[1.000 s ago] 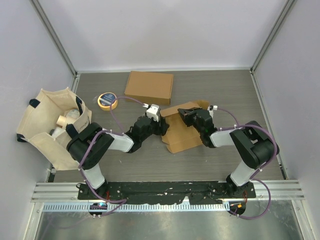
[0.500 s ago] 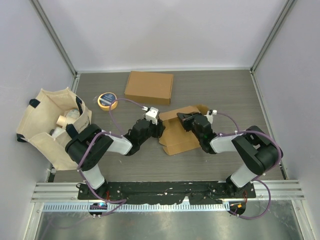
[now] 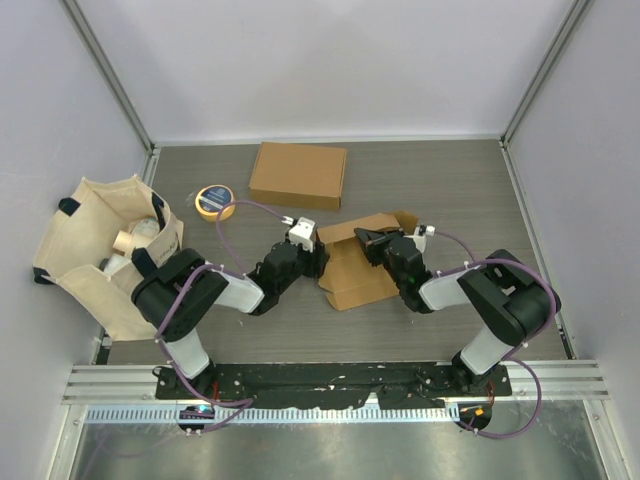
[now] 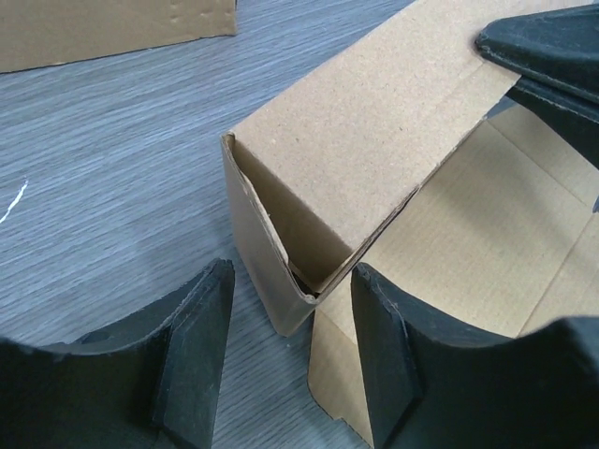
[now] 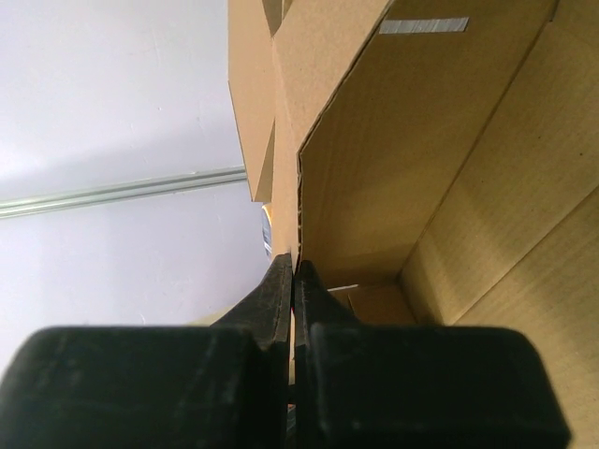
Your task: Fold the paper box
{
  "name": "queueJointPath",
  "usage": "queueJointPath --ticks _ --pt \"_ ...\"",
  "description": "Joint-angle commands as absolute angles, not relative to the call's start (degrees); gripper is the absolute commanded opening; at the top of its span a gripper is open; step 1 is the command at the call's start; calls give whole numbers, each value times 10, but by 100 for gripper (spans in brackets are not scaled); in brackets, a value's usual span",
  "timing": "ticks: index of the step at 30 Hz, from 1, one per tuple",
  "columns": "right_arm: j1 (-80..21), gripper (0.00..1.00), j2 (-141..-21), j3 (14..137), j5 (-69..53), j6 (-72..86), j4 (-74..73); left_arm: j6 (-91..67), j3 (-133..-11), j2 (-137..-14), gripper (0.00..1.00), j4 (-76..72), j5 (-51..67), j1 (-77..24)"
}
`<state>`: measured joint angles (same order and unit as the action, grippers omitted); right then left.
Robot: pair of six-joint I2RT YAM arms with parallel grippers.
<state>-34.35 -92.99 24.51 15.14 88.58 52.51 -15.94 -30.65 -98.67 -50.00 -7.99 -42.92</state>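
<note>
The brown paper box (image 3: 362, 272) lies partly folded at mid-table, one side wall standing up. My left gripper (image 3: 318, 262) is at the box's left corner (image 4: 281, 243). It is open, its fingers (image 4: 197, 337) straddling that corner without clamping it. My right gripper (image 3: 366, 240) reaches in from the right and is shut on the upright cardboard wall (image 5: 412, 159), whose edge is pinched between the jaws of this right gripper (image 5: 294, 267). The right fingers (image 4: 547, 47) show at the top right of the left wrist view. The box's inside is in shadow.
A second, flat cardboard box (image 3: 298, 174) lies at the back. A yellow tape roll (image 3: 214, 201) sits to its left. A cream canvas bag (image 3: 105, 250) holding items stands at the far left. Enclosure walls and metal posts border the table.
The box has shifted slightly left and its held wall stands more upright. The right gripper moved slightly toward the front. The left jaws narrowed around the corner.
</note>
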Motion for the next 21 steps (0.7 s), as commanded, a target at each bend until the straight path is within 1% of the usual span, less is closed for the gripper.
queueJointPath --ticks 1,4,8,9,10,12,14,15,17,21 --pt "-352 1 -933 239 154 901 447 -135 -330 -998 54 -550 -127 -440" --pt "-355 1 -922 252 149 935 411 -121 -331 -1007 48 -559 -144 -447" --pt "-366 1 -904 274 152 968 325 -115 -334 -1017 48 -565 -184 -459" --pt "-367 1 -903 278 153 973 316 -110 -334 -1021 48 -567 -186 -462" --pt "-367 1 -901 281 154 971 318 -107 -334 -1024 52 -570 -187 -463" --pt "-367 1 -895 286 162 969 289 -112 -334 -1026 55 -570 -198 -465" --pt "-367 1 -898 288 156 973 282 -118 -335 -1024 56 -569 -205 -466" --pt "-369 1 -901 287 156 978 285 -125 -337 -1024 54 -565 -226 -468" --pt "-372 1 -906 279 154 989 294 -130 -345 -1027 52 -562 -256 -470" --pt "-379 1 -908 277 156 1000 293 -143 -367 -1047 45 -559 -321 -474"
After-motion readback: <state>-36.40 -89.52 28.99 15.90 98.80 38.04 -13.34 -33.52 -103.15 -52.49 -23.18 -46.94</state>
